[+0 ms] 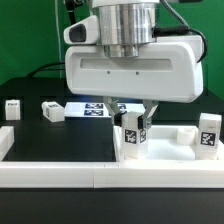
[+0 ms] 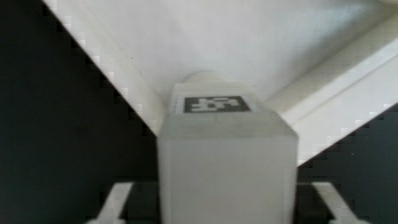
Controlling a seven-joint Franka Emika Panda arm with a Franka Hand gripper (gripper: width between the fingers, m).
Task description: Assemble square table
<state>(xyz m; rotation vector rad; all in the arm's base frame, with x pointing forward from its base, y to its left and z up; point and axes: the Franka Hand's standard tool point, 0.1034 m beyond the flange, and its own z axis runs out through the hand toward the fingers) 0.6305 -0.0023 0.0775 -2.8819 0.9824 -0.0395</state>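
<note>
The square table's white panel [image 1: 170, 152] lies flat at the exterior view's right, and shows in the wrist view [image 2: 125, 50]. One white tagged leg [image 1: 132, 140] stands upright at its near left corner. My gripper [image 1: 134, 126] is directly above this leg, with a finger on each side. In the wrist view the leg [image 2: 221, 150] fills the middle, and the gripper [image 2: 224, 208] is closed on it. A second leg [image 1: 207, 135] stands at the panel's right. Two more legs [image 1: 13, 108] [image 1: 52, 111] lie on the black table at the left.
The marker board [image 1: 95, 108] lies behind the gripper on the black table. A long low white border rail [image 1: 60, 168] runs along the front and up the left side. The arm's large white hand [image 1: 130, 65] hides the scene's upper middle.
</note>
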